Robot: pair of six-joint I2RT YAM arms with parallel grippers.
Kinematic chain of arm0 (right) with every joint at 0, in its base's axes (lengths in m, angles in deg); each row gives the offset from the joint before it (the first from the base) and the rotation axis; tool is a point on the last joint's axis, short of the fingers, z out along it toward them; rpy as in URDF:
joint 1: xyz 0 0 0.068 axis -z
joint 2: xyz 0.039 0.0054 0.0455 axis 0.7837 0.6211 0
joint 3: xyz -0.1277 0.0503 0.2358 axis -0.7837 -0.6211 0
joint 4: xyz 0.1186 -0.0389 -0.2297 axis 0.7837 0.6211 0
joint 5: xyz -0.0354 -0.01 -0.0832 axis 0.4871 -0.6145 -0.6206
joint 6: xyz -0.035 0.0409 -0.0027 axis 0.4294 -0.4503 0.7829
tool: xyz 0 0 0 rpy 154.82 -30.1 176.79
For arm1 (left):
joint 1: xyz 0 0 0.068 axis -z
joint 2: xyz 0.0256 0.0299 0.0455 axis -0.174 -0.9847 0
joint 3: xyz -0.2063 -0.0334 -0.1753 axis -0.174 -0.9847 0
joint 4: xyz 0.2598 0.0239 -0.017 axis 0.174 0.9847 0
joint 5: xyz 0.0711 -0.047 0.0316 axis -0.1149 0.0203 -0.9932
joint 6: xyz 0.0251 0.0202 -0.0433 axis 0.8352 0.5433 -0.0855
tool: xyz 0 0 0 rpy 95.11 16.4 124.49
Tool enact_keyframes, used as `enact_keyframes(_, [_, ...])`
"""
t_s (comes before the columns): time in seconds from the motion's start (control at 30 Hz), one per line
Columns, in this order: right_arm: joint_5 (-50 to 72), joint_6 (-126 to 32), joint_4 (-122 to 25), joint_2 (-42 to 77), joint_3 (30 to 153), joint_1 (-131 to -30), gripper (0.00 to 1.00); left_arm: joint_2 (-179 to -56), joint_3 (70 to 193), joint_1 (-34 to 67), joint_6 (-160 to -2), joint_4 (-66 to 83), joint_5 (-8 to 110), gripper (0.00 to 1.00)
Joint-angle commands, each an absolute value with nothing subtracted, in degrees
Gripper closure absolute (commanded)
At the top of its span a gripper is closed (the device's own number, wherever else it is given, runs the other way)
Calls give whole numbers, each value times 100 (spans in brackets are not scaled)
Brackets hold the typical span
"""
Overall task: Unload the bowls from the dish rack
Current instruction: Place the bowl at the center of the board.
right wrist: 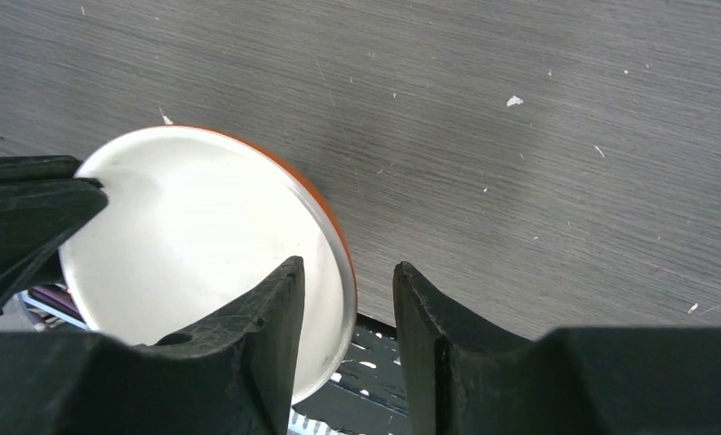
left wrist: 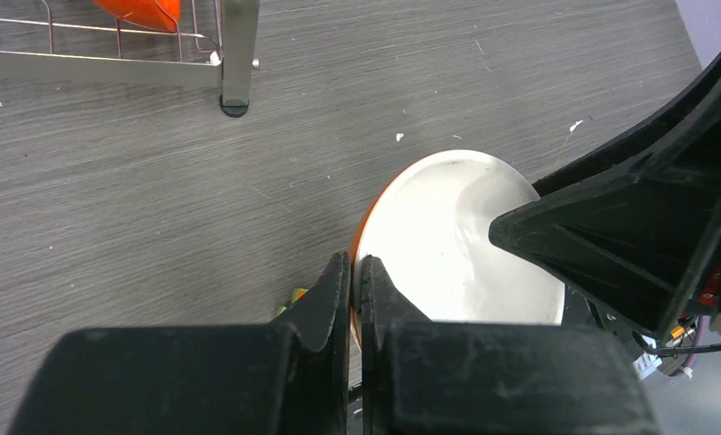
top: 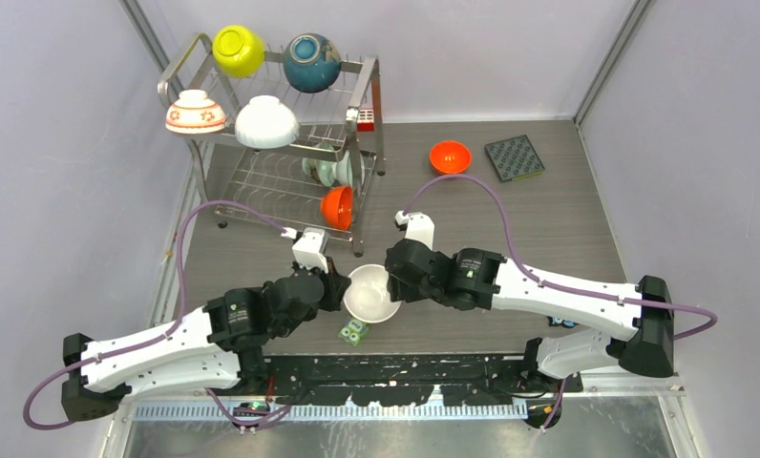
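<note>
Overhead, the dish rack point(top: 262, 181) carries a yellow-green bowl point(top: 239, 50) and a teal-blue bowl point(top: 311, 62) on its top tier. A flowered bowl point(top: 196, 112) and a plain white bowl point(top: 266, 122) sit just below them. On the lower tier are a pale green bowl point(top: 325, 172) and an orange bowl point(top: 337, 206). To the right of the rack, a loose orange bowl point(top: 450, 156) lies on the table point(top: 548, 229) beside a dark square mat point(top: 515, 157). In front of the rack's near right corner, the white-lined orange bowl point(top: 372, 294) sits between the left gripper point(top: 341, 289) and the right gripper point(top: 392, 277). From the left wrist, the left gripper point(left wrist: 357, 265) is pinched tight on that bowl's point(left wrist: 456, 236) near rim, one finger inside and one outside. The rack point(left wrist: 236, 54) shows only a leg and a rail, well beyond the bowl. From the right wrist, the right gripper point(right wrist: 348, 272) straddles the opposite rim of the bowl point(right wrist: 194, 236). Its jaws are partly apart, with a gap visible on the outer side, and I cannot tell whether the inner finger touches the bowl.
</note>
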State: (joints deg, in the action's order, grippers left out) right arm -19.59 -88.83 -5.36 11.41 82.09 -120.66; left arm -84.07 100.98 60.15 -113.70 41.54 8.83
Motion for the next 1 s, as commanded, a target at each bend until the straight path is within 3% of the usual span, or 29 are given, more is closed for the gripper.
enact_keyframes(0.0, [-1972,-9032,-775,1161,8133,-12102,57,-8310,10078,6047,-11519,3791,688,100])
enact_keyframes(0.27, [-1930,-9022,-828,1231,8107,-12101,70,-8286,10017,6044,-11580,3785,701,100])
enact_keyframes(0.87, [-1812,-8979,-804,1366,8122,-12103,86,-8284,10038,6048,-11591,3746,745,100])
enact_keyframes(0.97, [-1831,-9011,-813,1360,8114,-12101,80,-8253,10038,6050,-11590,3745,737,100])
